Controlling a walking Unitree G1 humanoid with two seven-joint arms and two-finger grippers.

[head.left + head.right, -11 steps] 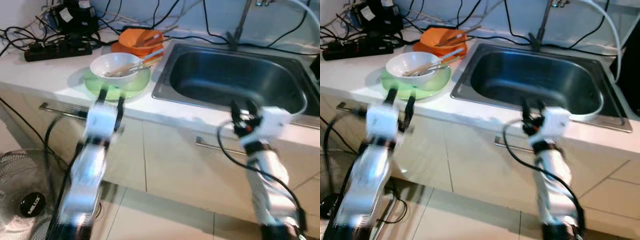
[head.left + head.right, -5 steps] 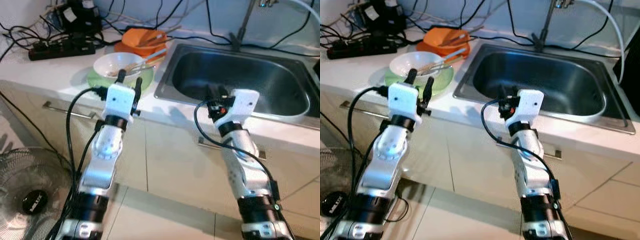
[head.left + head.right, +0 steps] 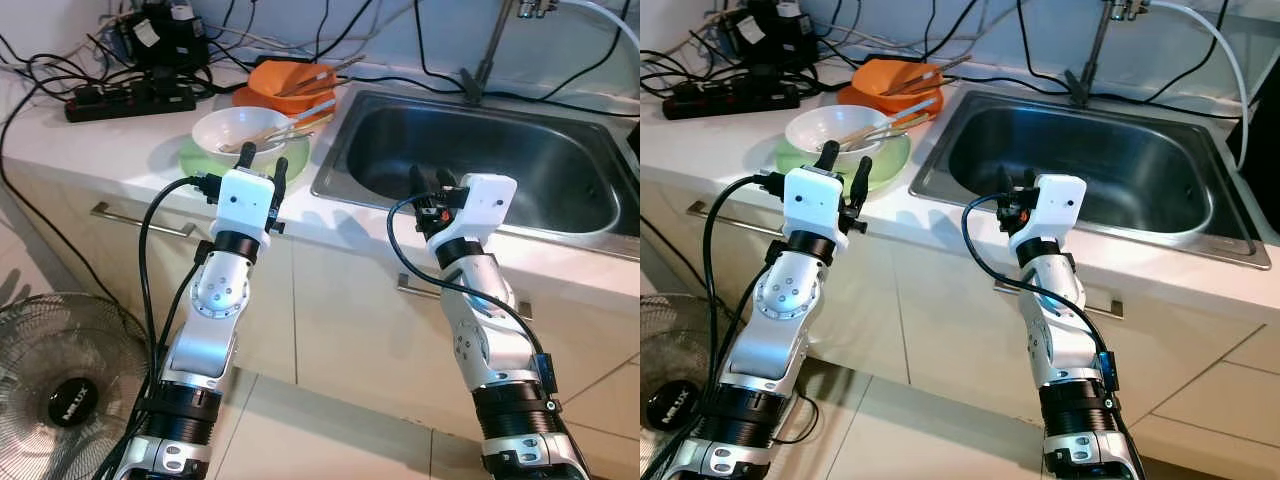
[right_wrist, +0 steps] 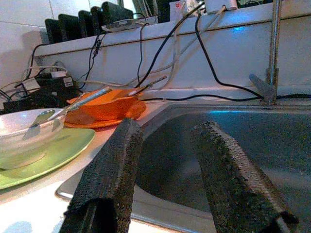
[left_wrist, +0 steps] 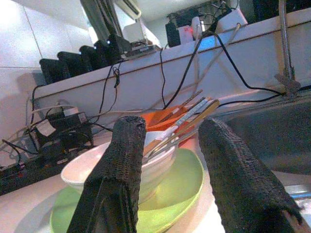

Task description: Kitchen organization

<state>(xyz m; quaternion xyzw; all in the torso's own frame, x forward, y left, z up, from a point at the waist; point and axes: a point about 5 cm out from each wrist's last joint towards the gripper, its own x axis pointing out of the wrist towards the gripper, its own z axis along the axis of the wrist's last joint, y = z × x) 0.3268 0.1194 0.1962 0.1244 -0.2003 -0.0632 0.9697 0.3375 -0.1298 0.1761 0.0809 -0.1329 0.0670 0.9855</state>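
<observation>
— Where are the dishes?

— On the surface (image 3: 110, 140) left of the sink (image 3: 480, 160): a white bowl (image 3: 232, 130) with chopsticks (image 3: 285, 118) on a green plate (image 3: 205, 160), an orange bowl (image 3: 285, 80) behind.

— And the arms?

— Left gripper (image 3: 262, 165) is just before the plate, fingers apart, empty. Right gripper (image 3: 428, 182) is at the sink's near rim, spread too, perhaps slightly less.

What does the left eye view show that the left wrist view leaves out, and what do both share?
Left eye view alone: the floor fan, the cabinet handle and the right gripper, jaws open at the sink's front rim. Left wrist view alone: devices along the wall ledge. Both: the white bowl on the green plate, the orange bowl.
</observation>
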